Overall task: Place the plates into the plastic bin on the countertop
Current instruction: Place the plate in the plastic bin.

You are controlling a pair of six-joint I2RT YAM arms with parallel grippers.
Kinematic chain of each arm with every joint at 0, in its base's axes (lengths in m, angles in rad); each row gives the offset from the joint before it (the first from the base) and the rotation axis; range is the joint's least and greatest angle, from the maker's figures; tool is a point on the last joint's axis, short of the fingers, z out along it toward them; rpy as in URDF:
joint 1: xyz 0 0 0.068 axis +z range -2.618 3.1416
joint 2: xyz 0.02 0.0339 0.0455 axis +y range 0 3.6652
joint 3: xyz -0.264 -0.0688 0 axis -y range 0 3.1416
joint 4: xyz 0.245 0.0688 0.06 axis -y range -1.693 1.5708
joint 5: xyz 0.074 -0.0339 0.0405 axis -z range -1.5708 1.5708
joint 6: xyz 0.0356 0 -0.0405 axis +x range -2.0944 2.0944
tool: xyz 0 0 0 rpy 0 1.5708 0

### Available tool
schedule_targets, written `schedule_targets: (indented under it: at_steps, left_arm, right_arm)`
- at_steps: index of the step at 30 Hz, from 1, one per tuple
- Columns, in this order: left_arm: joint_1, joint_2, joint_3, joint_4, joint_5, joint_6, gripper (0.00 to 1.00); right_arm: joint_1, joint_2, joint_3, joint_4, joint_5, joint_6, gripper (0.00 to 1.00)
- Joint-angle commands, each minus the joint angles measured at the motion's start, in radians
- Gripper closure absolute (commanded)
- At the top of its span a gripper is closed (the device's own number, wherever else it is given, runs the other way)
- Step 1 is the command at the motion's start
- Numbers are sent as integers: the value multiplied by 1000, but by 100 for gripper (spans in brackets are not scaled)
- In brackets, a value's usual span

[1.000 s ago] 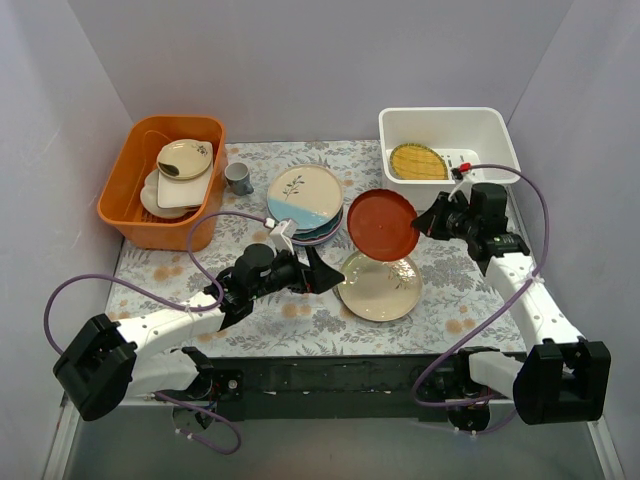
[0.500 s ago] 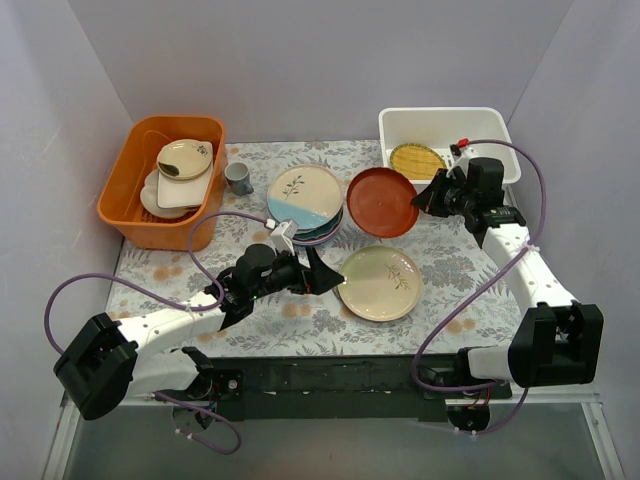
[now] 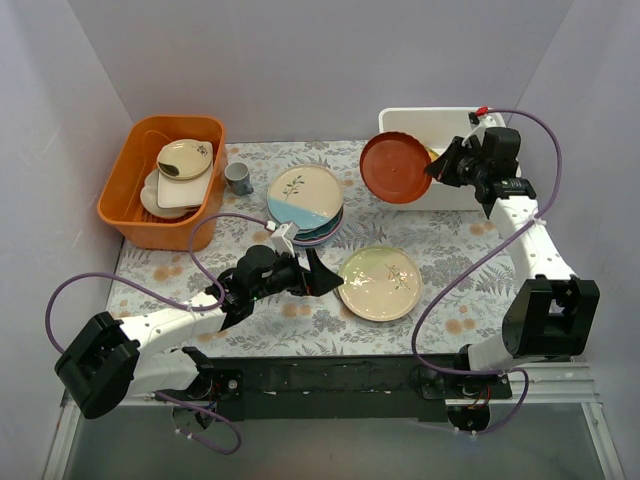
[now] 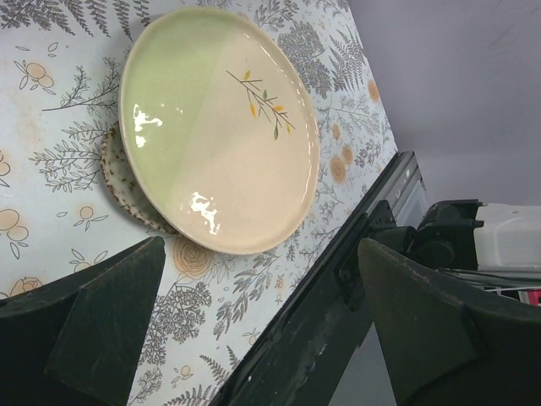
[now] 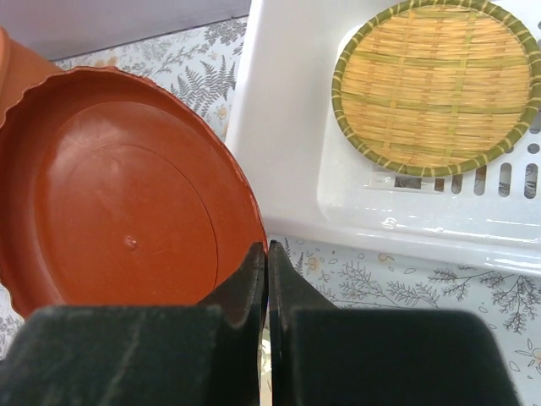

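Observation:
My right gripper [image 3: 440,167] is shut on the rim of a red-brown scalloped plate [image 3: 396,168], held in the air at the left wall of the white plastic bin [image 3: 400,125]; the plate fills the left of the right wrist view [image 5: 118,194], beside the bin [image 5: 287,144]. A yellow woven plate [image 5: 438,85] lies inside the bin. My left gripper [image 3: 318,272] is open and empty above the countertop [image 3: 450,250], just left of a cream-green plate [image 3: 380,283], which shows in the left wrist view [image 4: 215,127] resting on a speckled plate [image 4: 118,182]. A cream-and-blue sprig plate [image 3: 304,193] tops a stack.
An orange tub [image 3: 130,205] with beige dishes [image 3: 182,160] stands at the back left. A small grey cup [image 3: 238,178] stands beside it. Purple cables loop from both arms. Grey walls close in the back and sides.
My right gripper has carried the red-brown plate up and back to the right, from above the cream-green plate to the bin's left wall. The left arm has not moved.

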Motion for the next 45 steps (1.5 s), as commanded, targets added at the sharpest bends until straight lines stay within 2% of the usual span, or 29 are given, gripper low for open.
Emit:
schedule_targets:
  at_steps: [1,10,15,25,45]
  left_arm:
    - [-3,-2,-5,10,1,11,2]
    - [-3,6,-23,28,-1,4,2]
    - [-3,10,-20,19,-8,8,2]
    - [-3,21,-20,21,-4,13,2]
    - [-3,32,-5,13,-1,30,2]
  right_arm:
    - [-21,34,51,40,-15,22,99]
    - [-113,121,106,75,-22,52,99]
    - [-142,176,190,61,-8,63,99]
    - [-145,290,307,52,28,77,99]
    - [-145,313,338,74,147,75,99]
